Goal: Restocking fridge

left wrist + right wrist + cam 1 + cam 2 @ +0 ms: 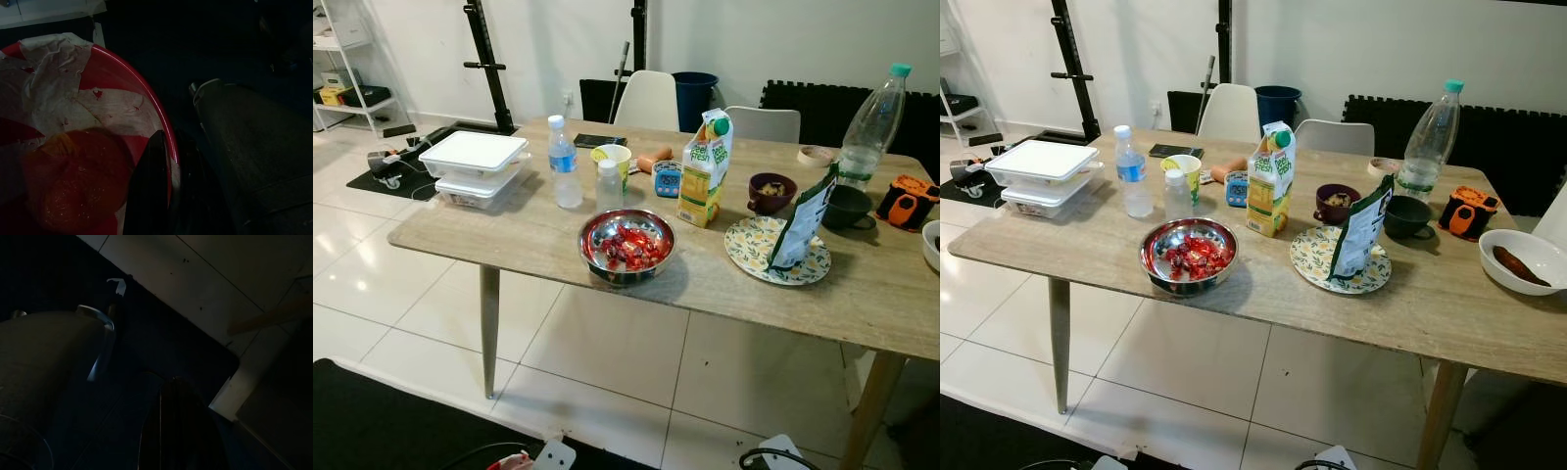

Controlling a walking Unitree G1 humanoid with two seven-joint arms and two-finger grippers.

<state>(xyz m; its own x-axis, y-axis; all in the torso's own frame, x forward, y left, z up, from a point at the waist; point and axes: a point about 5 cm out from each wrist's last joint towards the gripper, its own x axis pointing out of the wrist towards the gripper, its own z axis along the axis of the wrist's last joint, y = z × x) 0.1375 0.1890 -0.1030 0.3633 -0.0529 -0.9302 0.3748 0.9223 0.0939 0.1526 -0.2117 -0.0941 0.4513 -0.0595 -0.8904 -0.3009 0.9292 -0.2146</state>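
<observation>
Left gripper [164, 196] hangs low with its jaws pressed together around the rim of a red bowl [98, 78] holding paper and something orange, right gripper [183, 431] idles in the dark so can't tell its jaws, and farther off the juice carton [705, 168] stands upright mid-table [509, 240] behind the steel candy bowl [626, 245].

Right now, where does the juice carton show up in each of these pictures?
Left eye view: the juice carton stands upright near the middle of the table, beyond the metal bowl of red sweets.
Right eye view: the same carton, a little right of centre.
Left wrist view: not there; a red bowl held by its rim.
Right wrist view: not there; dark floor.
Shared landmark: the metal bowl, in front of the carton.
</observation>
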